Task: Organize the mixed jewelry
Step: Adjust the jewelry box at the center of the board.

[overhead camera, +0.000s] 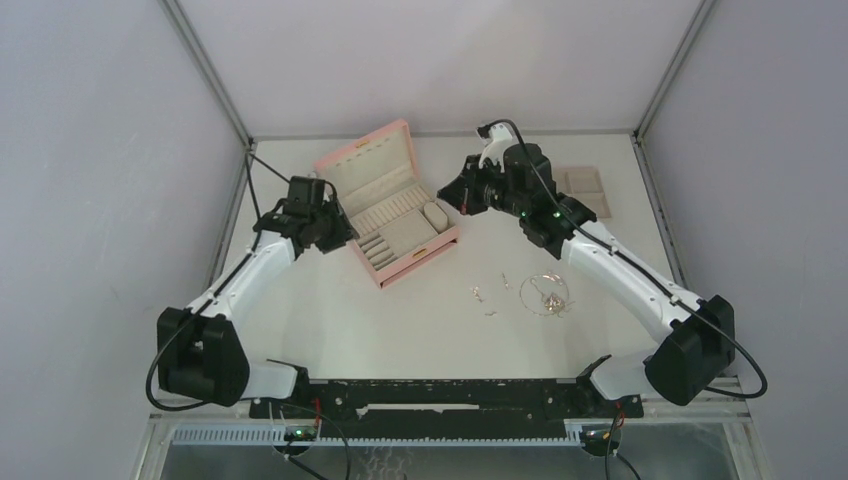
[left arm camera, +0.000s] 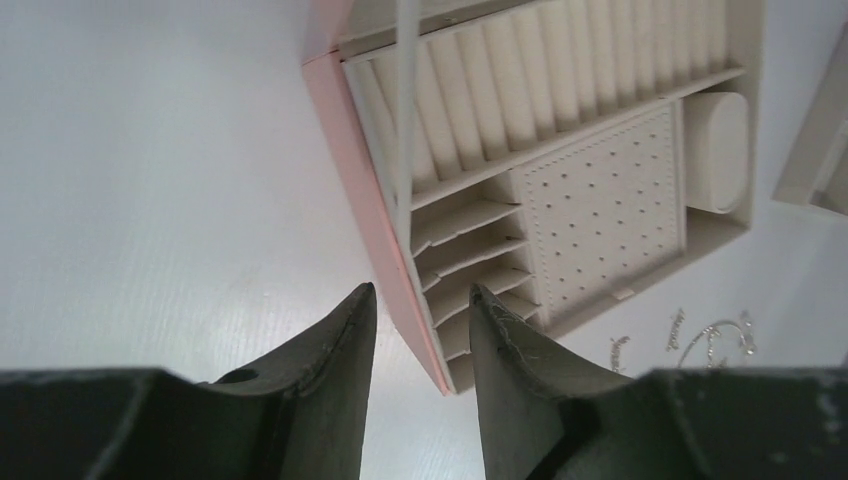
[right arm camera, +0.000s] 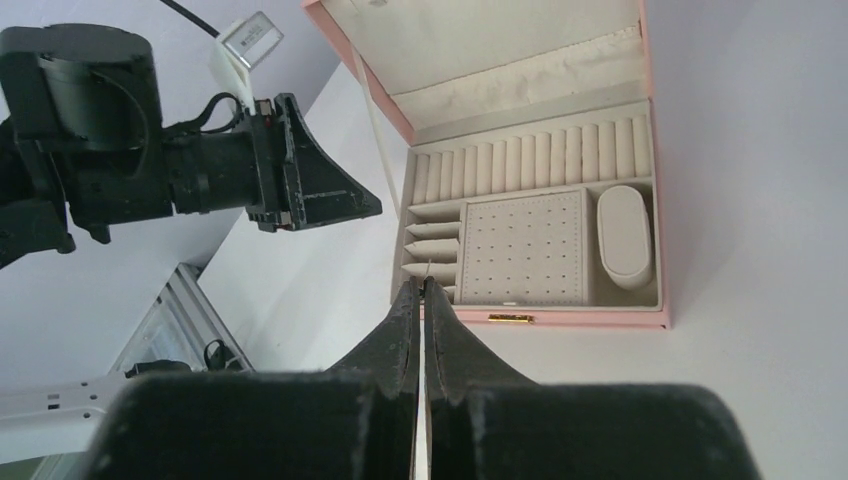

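The mixed jewelry [overhead camera: 545, 293] lies on the white counter [overhead camera: 400, 330], in front of the open pink box [right arm camera: 580, 318] and apart from it. It is one thin looped chain [left arm camera: 715, 330] with some small silver bits [overhead camera: 478, 293] near it. I judge these pieces to be very light, hard and smooth, so they slip easily. The chain is limp and may tangle or trail, so it is better to pinch one strand from above. The bits need only the very tips. Inside, the box has soft beige lining, padded rolls, a dotted panel and narrow slots.

The left end effector [left arm camera: 421, 300] hovers at the side of the box, jaws partly apart and empty. The right end effector [right arm camera: 421, 290] is pressed closed. Something thin seems to stick out of its tips, but it is too small to name.
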`<control>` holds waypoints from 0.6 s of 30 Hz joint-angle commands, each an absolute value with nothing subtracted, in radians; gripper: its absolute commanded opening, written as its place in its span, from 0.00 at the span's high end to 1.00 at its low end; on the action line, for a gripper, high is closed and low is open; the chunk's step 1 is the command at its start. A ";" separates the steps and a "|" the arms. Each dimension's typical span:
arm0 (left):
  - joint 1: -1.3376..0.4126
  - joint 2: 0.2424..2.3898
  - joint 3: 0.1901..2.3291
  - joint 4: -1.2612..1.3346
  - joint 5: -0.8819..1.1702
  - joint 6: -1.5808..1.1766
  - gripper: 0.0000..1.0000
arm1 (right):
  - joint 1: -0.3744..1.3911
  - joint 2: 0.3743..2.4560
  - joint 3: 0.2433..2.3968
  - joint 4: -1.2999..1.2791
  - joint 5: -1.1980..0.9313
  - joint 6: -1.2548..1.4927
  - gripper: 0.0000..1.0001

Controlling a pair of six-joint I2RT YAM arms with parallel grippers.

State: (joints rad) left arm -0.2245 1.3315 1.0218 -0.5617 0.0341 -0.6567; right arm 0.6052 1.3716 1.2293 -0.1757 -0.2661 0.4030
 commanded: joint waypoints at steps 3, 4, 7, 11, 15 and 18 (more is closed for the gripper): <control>-0.237 1.386 0.993 -0.492 -0.034 -0.687 0.58 | 0.622 1.393 1.317 -0.294 -0.202 0.338 1.00; -0.239 1.398 0.987 -0.484 -0.028 -0.692 0.59 | 0.622 1.392 1.318 -0.292 -0.201 0.340 1.00; -0.258 1.409 0.968 -0.468 -0.024 -0.698 0.63 | 0.623 1.394 1.318 -0.289 -0.202 0.338 1.00; -0.287 1.416 0.967 -0.461 -0.050 -0.693 0.66 | 0.624 1.400 1.318 -0.283 -0.213 0.339 1.00; -0.292 1.441 0.976 -0.466 -0.040 -0.688 0.72 | 0.622 1.407 1.319 -0.279 -0.219 0.338 1.00; -0.293 1.450 0.977 -0.475 -0.037 -0.682 0.79 | 0.623 1.415 1.318 -0.276 -0.222 0.337 1.00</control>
State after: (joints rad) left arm -0.2901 1.4387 0.9627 -0.4919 -0.0238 -0.6815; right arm 0.6163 1.4105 1.2842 -0.2993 -0.2188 0.3588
